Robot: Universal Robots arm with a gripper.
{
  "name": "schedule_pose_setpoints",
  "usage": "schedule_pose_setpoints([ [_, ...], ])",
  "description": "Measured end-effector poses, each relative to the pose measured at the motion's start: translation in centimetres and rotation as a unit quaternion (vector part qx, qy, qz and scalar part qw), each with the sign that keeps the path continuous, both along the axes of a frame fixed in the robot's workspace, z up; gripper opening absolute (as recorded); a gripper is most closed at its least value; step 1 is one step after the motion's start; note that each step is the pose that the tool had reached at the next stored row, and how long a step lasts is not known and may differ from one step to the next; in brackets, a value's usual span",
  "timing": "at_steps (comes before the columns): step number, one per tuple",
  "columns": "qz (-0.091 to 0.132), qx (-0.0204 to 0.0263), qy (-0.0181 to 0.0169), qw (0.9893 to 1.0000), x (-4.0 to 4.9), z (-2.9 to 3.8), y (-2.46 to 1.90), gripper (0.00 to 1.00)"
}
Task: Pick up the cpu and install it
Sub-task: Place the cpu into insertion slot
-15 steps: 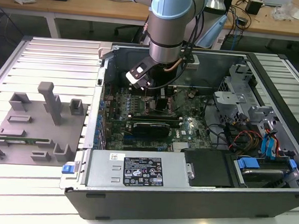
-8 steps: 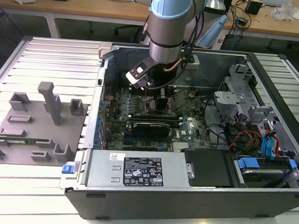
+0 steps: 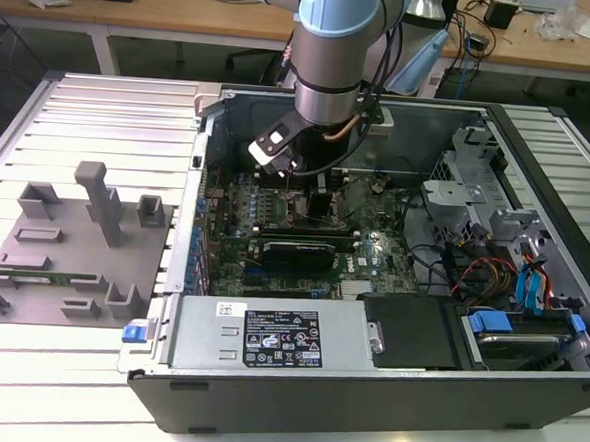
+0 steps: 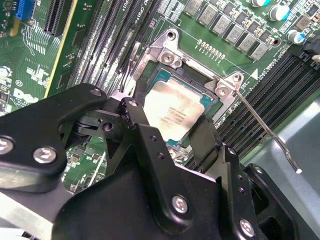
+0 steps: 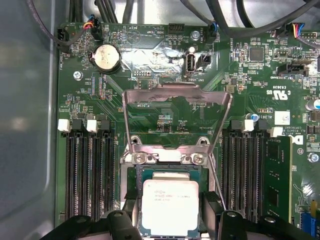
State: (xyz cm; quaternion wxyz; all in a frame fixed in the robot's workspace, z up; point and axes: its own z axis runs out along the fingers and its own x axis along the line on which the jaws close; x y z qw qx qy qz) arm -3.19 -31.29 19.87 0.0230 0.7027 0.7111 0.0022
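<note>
Exterior view's left: grey moulded parts fixture [image 3: 62, 267] on slatted metal desk [image 3: 111, 110] | middle: black gripper [image 3: 300, 176] inside open computer case [image 3: 420, 139] | jaws part open around opposite edges of flat square silver-topped cpu [image 5: 170, 206], squarely over open motherboard socket [image 5: 165, 173]

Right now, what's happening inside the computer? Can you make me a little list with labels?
where: inside the open computer case, over the green motherboard
gripper: down at the socket, around the cpu
cpu: flat, shiny side up, in the socket opening
metal cover: flipped open
lever: unhooked, sticking out sideways
cpu fully seated: can't tell
</note>
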Motion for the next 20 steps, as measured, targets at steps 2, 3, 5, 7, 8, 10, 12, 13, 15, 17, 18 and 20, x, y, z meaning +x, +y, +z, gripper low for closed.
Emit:
schedule_pose_setpoints([
  [2, 0.0, 0.0, 0.0, 1.0, 0.0, 0.01, 0.0, 0.62],
  [3, 0.0, 0.0, 0.0, 1.0, 0.0, 0.01, 0.0, 0.62],
  [5, 0.0, -0.0001, 0.0001, 1.0, 0.0, 0.04, 0.0, 0.62],
  [7, 0.0, -0.0001, 0.0001, 1.0, -0.01, 0.16, -0.01, 0.62],
  [8, 0.0, 0.0, 0.0, 1.0, 0.0, 0.19, 0.0, 0.62],
  [10, 0.0, 0.0, 0.0, 1.0, 0.0, 0.22, 0.0, 0.62],
  [12, 0.0, 0.0, 0.0, 1.0, 0.0, 0.24, 0.0, 0.62],
  [13, 0.0, 0.0, 0.0, 1.0, 0.0, 0.25, 0.0, 0.6],
  [15, 0.0, 0.0, 0.0, 1.0, 0.0, 0.28, 0.0, 0.53],
  [17, 0.0, 0.0, 0.0, 1.0, 0.0, 0.3, 0.0, 0.53],
  [18, 0.0, 0.0, 0.0, 1.0, 0.0, 0.31, 0.0, 0.53],
  [20, 0.0, -0.0001, 0.0001, 1.0, 0.0, 0.36, 0.0, 0.53],
])
